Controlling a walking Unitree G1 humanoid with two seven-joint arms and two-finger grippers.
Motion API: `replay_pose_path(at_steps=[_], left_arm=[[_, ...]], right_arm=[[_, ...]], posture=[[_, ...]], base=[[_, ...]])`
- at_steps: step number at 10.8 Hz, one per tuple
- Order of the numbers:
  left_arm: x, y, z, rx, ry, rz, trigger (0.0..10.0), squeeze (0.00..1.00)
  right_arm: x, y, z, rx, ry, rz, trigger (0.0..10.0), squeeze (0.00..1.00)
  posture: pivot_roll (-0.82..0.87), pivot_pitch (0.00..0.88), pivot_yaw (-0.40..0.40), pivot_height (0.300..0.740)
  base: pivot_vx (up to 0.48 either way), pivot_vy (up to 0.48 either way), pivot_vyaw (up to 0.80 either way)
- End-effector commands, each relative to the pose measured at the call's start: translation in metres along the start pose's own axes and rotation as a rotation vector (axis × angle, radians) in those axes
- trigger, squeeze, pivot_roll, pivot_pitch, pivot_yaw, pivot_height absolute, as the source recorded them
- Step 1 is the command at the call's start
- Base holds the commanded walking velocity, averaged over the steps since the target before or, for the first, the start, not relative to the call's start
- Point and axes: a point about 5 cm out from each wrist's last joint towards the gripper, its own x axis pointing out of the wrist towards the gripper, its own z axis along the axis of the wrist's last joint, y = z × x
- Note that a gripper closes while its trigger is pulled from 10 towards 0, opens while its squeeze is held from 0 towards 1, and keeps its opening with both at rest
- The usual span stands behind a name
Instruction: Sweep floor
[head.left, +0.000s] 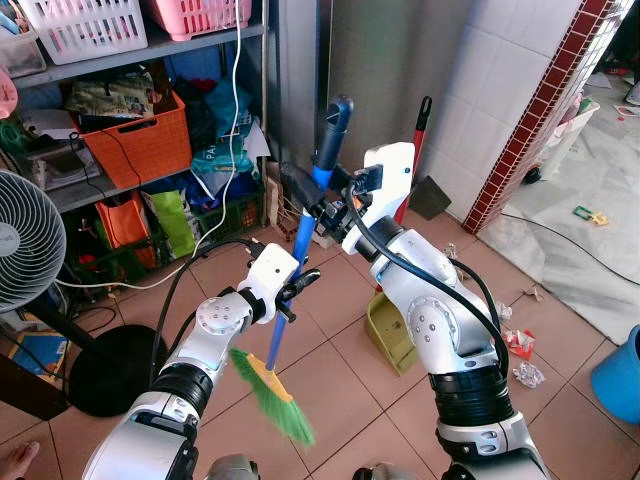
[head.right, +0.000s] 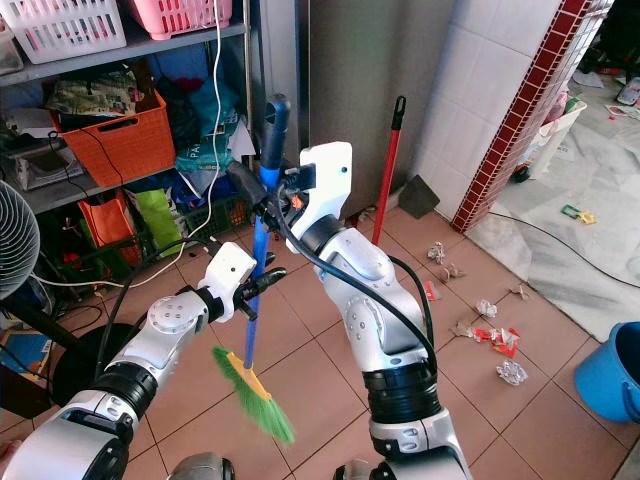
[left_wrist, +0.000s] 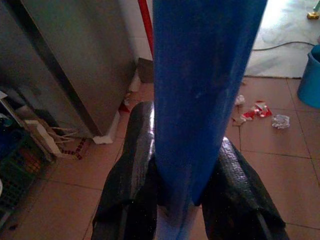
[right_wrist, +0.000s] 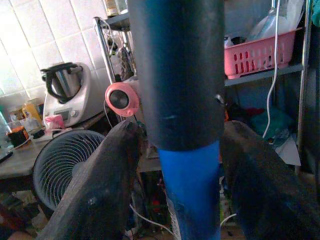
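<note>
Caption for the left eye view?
Both grippers, left low and right high, hold the blue-handled broom above the tiled floor.

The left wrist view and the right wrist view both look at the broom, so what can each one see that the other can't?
The left wrist view alone has floor tiles with scattered litter, a blue bucket and a red pole. The right wrist view alone has a fan, a pink basket on a shelf and a kettle. Both share the blue broom handle, with the left pincer and the right pincer each shut on it.
</note>
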Motion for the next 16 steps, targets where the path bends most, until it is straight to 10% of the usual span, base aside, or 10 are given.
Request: replay_pose_path(at_steps=[1,15,16], left_arm=[[0.0046,0.0027,0.0126,0.036,-0.04,-0.01,0.0,0.0],[0.0046,0.0012,0.0103,0.031,-0.031,-0.012,0.0,0.0],[0.0044,0.0024,0.0096,0.024,-0.025,-0.003,10.0,1.0]], right_arm=[[0.0024,0.0031,0.006,-0.002,-0.018,0.004,0.0,0.0],[0.0014,-0.0055,0.0117,0.034,-0.054,-0.046,0.0,0.0],[0.0005,-0.0062,0.0118,0.036,-0.051,-0.047,0.0,0.0]], posture=[[-0.04,0.0,-0.035,0.74],[-0.03,0.0,-0.037,0.74],[-0.03,0.0,-0.037,0.74]], base=[[0.0,0.0,0.0],[0.0,0.0,0.0],[0.0,0.0,0.0]])
